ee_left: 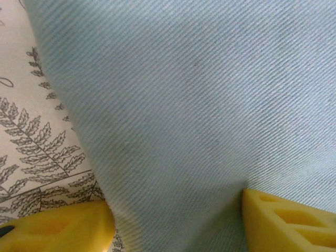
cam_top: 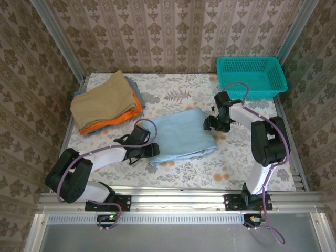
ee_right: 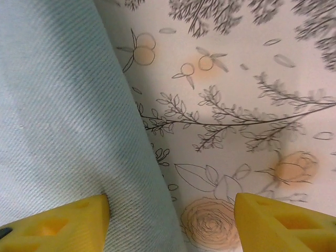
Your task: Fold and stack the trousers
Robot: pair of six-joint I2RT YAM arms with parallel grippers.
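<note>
At the middle of the table [cam_top: 247,168], the trousers [cam_top: 181,135] are laid folded, a pale-blue slab between both arms. Soft, light, limp twill is judged likely to sag and unfold unless all layers are pinched together at an edge. The left gripper [cam_top: 151,150] is spread wide over the near-left edge, the right gripper [cam_top: 209,124] over the right edge; nothing is clamped. The layer count is hidden.

trousers [ee_left: 184,105] run off view edges; left end effector [ee_left: 178,210] fingers [ee_left: 58,228] cropped at bottom.
</note>
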